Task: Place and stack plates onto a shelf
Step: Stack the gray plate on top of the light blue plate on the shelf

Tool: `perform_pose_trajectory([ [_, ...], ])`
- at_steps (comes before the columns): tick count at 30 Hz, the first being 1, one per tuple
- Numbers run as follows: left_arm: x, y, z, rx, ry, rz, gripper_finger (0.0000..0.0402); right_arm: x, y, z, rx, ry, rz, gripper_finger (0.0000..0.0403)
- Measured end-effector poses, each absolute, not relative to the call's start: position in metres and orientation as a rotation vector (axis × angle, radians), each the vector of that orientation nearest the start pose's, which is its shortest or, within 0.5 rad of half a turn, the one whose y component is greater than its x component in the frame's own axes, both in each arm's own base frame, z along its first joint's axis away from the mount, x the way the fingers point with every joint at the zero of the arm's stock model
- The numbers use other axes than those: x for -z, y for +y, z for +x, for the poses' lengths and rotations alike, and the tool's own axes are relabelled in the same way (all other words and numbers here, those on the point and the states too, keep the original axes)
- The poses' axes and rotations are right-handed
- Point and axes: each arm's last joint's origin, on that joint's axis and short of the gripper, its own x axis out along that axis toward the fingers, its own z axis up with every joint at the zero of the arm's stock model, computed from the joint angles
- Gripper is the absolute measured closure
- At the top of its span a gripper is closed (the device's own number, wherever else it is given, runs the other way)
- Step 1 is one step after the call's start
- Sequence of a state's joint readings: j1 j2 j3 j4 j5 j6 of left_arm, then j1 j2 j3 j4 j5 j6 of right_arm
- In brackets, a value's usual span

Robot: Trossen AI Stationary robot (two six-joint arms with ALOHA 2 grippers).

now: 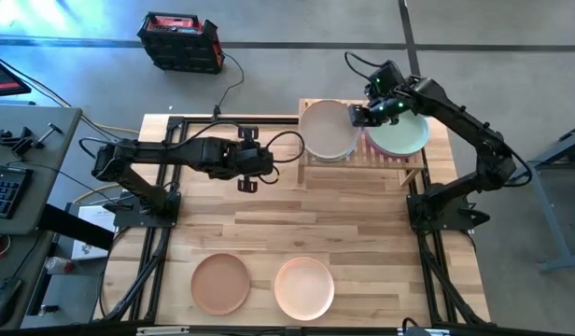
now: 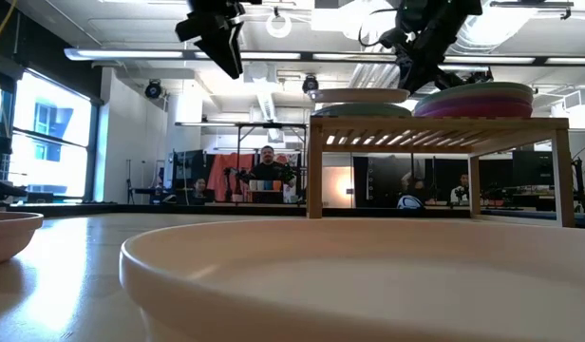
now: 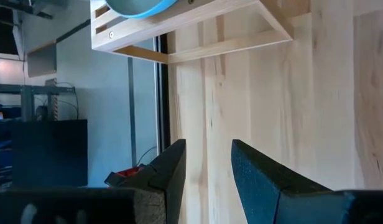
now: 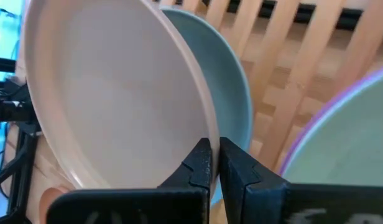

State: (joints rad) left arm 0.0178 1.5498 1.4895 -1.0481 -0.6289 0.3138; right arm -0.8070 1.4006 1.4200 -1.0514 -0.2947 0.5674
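The shelf (image 1: 362, 159) stands at the table's back edge, just right of the middle. On its left half lies a sage plate (image 4: 238, 93), and over that a cream plate (image 1: 327, 129) with my right gripper (image 4: 215, 146) shut on it. On the shelf's right half sits a stack with a green plate (image 1: 401, 136) on top and purple and magenta rims (image 2: 482, 100) below. A tan plate (image 1: 220, 283) and a pale pink plate (image 1: 304, 287) rest flat on the table near its front edge. My left gripper (image 3: 207, 155) hangs open over the bare table left of the shelf, holding nothing. My right gripper pinches the cream plate's rim (image 4: 204, 124) between its two fingers, on the side facing the green stack. The fingers slant down from the table's right. The plate lies about level over the sage plate (image 2: 364, 109), its held edge a little raised; whether it rests there I cannot tell.
The shelf's legs (image 2: 315, 171) leave a gap beneath its slats. Bare tabletop (image 1: 297, 219) spreads between the shelf and the two front plates. Black frame rails (image 1: 166, 233) run along the table's left and right sides. People sit in the room beyond the table (image 2: 267, 166).
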Motion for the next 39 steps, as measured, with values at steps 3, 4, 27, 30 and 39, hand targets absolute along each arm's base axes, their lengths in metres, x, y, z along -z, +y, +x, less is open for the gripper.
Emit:
perform_pose_trajectory([
  [3, -0.331, 0.0254, 0.3027, -0.416, 1.17, 0.607, 0.0284, -0.3429, -0.1877, 0.1914, 0.728, 0.786, 1.074, 0.0403],
  [4, -0.3309, 0.0259, 0.3028, -0.418, 1.17, 0.606, 0.0284, -0.3414, -0.1881, 0.1918, 0.73, 0.798, 1.075, 0.0403],
  [27, -0.3309, 0.0277, 0.3027, -0.435, 1.165, 0.584, 0.0284, -0.3383, -0.1918, 0.1939, 0.793, 0.797, 1.064, 0.039],
  [30, -0.3311, 0.0277, 0.3027, -0.437, 1.163, 0.58, 0.0284, -0.3388, -0.1924, 0.1945, 0.793, 0.787, 1.06, 0.0368],
  [39, -0.3309, 0.0277, 0.3025, -0.437, 1.166, 0.58, 0.0284, -0.3406, -0.195, 0.1964, 0.785, 0.748, 1.053, 0.0329],
])
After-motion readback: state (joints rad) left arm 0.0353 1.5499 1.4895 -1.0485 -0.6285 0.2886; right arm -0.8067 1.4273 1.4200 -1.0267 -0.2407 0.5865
